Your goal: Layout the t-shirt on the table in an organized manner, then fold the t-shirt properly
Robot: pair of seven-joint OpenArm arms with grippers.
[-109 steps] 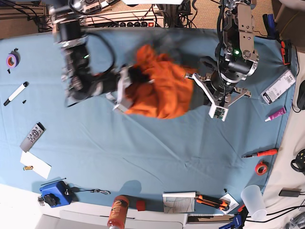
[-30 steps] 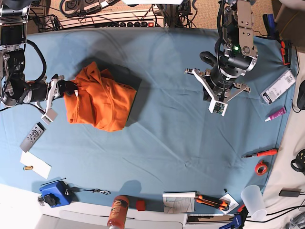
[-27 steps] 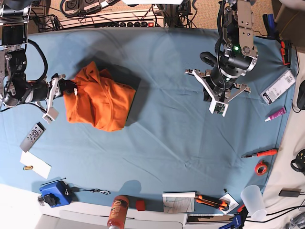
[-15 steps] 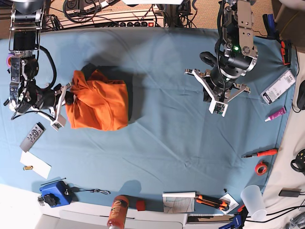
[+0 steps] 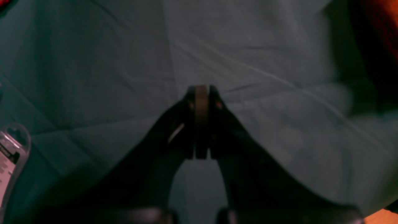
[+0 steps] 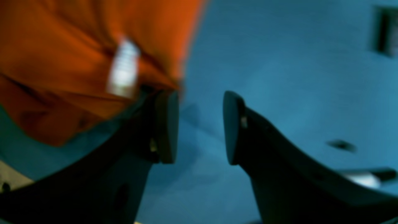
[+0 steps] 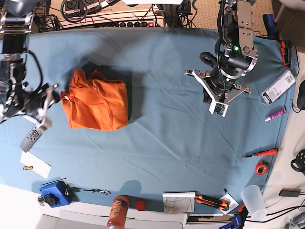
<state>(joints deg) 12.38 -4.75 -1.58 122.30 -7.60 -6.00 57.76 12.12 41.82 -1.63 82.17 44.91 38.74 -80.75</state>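
The orange t-shirt (image 7: 97, 100) lies bunched in a rough square on the left part of the teal table (image 7: 157, 138). My right gripper (image 7: 53, 98) hovers just left of it, open. In the right wrist view the right gripper (image 6: 200, 127) has only table between its fingers; the t-shirt (image 6: 77, 46), with its white label, hangs beside the left finger (image 6: 168, 124). My left gripper (image 7: 209, 88) is at the back right, far from the cloth. Seen from the left wrist, the left gripper (image 5: 201, 93) is shut on nothing over bare table, and the t-shirt (image 5: 381, 28) shows dimly at top right.
A remote (image 7: 32, 136), white paper (image 7: 35, 164) and a blue box (image 7: 56, 193) sit near the front left. An orange bottle (image 7: 118, 212) stands at the front edge. A screwdriver (image 7: 259, 153), red tape roll (image 7: 261, 168), cup (image 7: 252, 202) and white package (image 7: 279, 87) line the right side.
My right gripper pulled the t-shirt leftward, then opened and backed away to the left. The t-shirt stayed bunched on the table. The left arm stayed where it was.
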